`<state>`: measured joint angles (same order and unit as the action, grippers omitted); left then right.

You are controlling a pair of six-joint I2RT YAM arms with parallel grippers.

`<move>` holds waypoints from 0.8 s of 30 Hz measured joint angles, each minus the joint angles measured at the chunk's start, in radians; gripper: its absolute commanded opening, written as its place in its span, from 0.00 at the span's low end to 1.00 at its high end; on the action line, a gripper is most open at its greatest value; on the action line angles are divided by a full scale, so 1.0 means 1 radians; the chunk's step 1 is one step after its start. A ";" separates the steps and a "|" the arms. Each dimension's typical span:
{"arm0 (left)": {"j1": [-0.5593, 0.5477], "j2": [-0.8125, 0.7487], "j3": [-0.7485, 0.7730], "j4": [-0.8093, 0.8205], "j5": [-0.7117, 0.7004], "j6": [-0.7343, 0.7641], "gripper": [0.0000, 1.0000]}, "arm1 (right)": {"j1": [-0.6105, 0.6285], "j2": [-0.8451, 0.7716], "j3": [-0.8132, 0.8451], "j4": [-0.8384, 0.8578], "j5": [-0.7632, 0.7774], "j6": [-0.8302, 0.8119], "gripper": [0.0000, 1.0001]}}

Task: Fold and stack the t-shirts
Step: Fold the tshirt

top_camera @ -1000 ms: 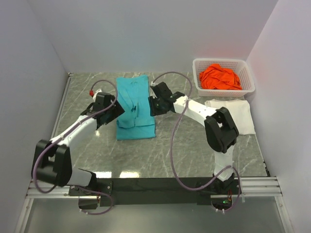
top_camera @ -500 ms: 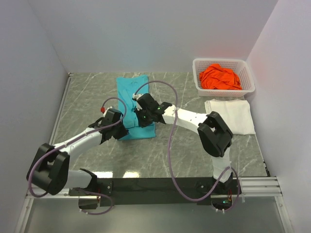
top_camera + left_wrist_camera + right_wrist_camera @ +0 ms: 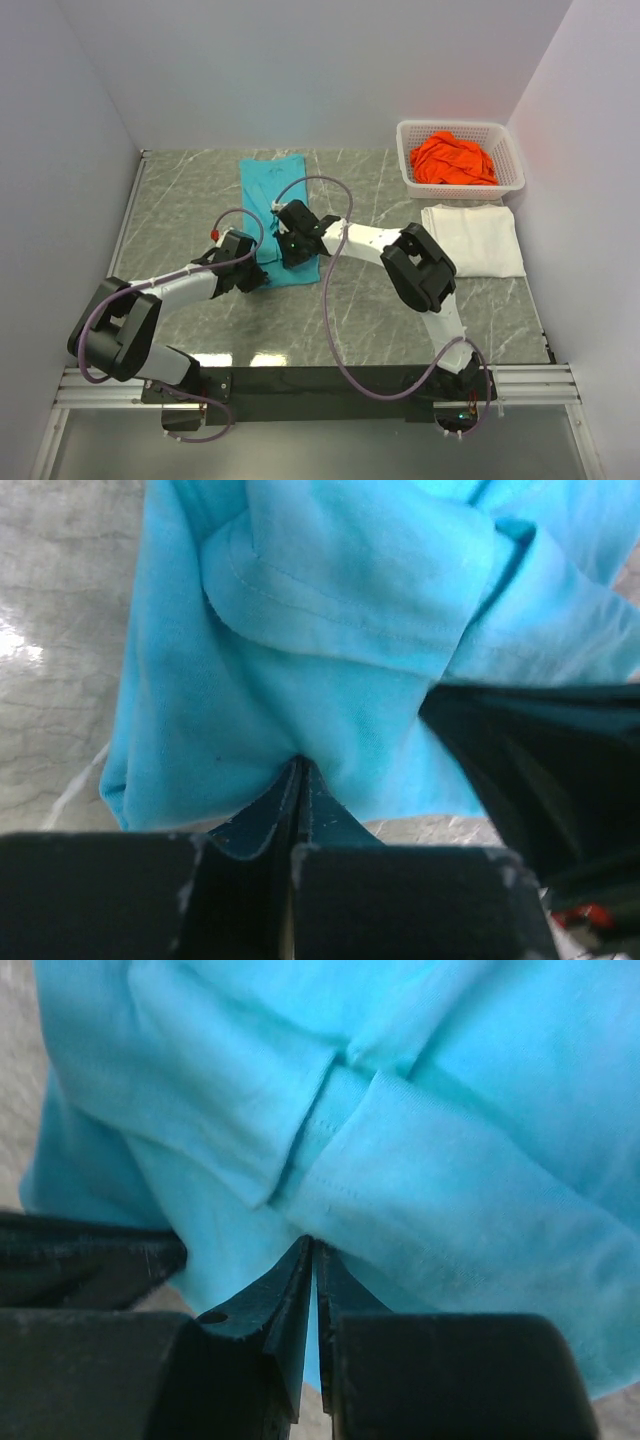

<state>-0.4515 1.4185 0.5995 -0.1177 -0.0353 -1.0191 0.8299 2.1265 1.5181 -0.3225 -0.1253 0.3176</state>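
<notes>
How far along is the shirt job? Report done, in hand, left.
Done: the white t-shirt lies folded beside the basket. In hand: the teal t-shirt, partly folded, with the left gripper and right gripper both pinched shut on its near edge. Left: the orange t-shirt, crumpled in the basket, and the stacking.

Teal shirt, orange shirt, white shirt — white lattice basket, grey marbled table.

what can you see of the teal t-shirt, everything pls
The teal t-shirt is plain soft cloth, solid teal, with stitched hems. It lies folded into a long narrow strip on the grey marbled table, left of centre. Its near end is bunched in overlapping folds, where the left gripper and right gripper each pinch its edge, shut on the cloth.
</notes>
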 measured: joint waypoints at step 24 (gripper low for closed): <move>0.004 -0.077 0.066 -0.147 -0.017 0.016 0.21 | -0.211 -0.084 0.128 -0.011 0.078 0.035 0.32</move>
<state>-0.4473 1.3418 0.6659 -0.2646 -0.0521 -1.0031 0.6186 2.0430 1.6463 -0.3336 -0.0471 0.3523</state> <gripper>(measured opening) 0.178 0.294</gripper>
